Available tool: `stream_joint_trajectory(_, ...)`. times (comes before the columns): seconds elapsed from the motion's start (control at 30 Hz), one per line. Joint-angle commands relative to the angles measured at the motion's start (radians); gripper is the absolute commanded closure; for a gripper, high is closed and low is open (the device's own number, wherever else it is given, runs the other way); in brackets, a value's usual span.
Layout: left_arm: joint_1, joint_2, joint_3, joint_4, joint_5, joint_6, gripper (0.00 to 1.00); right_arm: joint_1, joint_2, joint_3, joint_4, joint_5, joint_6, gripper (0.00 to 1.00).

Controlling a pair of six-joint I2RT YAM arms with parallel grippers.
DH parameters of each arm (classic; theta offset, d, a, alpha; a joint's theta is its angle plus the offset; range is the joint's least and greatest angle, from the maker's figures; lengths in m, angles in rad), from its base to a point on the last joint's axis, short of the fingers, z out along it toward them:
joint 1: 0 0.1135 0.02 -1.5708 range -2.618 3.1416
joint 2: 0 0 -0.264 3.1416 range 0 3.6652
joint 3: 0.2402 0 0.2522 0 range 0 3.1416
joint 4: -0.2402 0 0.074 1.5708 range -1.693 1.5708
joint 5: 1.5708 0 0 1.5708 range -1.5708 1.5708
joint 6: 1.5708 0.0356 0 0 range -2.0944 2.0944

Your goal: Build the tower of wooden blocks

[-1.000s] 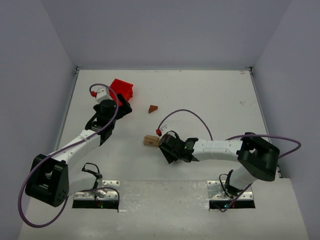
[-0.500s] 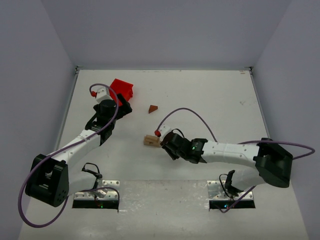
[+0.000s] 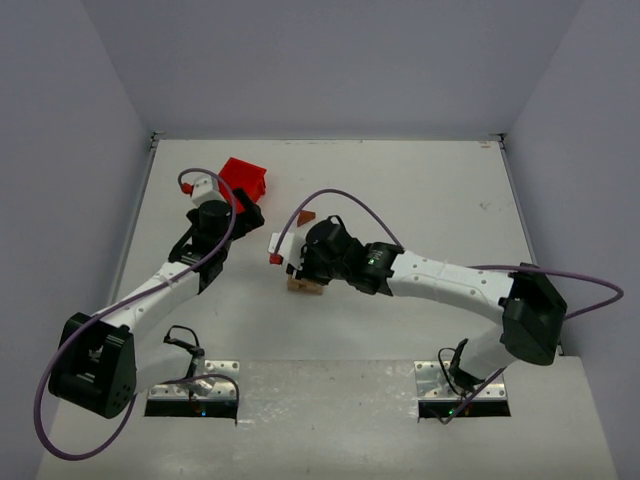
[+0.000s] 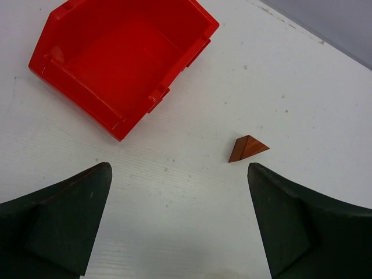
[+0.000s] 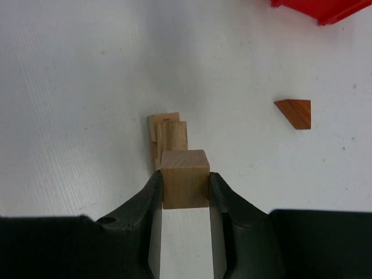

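Note:
My right gripper (image 5: pixel 185 181) is shut on a pale tan cube (image 5: pixel 185 168) and holds it just in front of and above a small stack of pale slabs (image 5: pixel 168 135) on the table. In the top view the right gripper (image 3: pixel 308 268) hovers over this stack (image 3: pixel 304 286). The reddish-brown wedge (image 5: pixel 294 113) lies alone on the table behind the stack; it also shows in the top view (image 3: pixel 305 217) and in the left wrist view (image 4: pixel 248 147). My left gripper (image 4: pixel 177 171) is open and empty, above bare table, with the wedge just beyond its right finger.
A red plastic bin (image 4: pixel 52 64) lies empty at the back left, close to my left gripper (image 3: pixel 244 216); it also shows in the top view (image 3: pixel 243 177), and its corner shows in the right wrist view (image 5: pixel 325 9). Grey walls enclose the white table (image 3: pixel 420 190).

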Motion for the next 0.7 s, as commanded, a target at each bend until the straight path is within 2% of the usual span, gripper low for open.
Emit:
stream_joint_trajectory(0.0,0.009,-0.039,-0.011,0.056,0.002,0.002,0.0,-0.01,0.095,0.107,-0.014,-0.088,-0.076,0.89)
stream_joint_trajectory(0.17,0.009,-0.038,-0.009,0.056,-0.003,0.002,0.0,-0.042,0.177,0.173,-0.041,-0.126,-0.078,0.87)
stream_joint_trajectory(0.67,0.009,-0.035,-0.012,0.063,0.0,0.0,0.0,-0.073,0.25,0.231,-0.12,-0.151,-0.058,0.84)
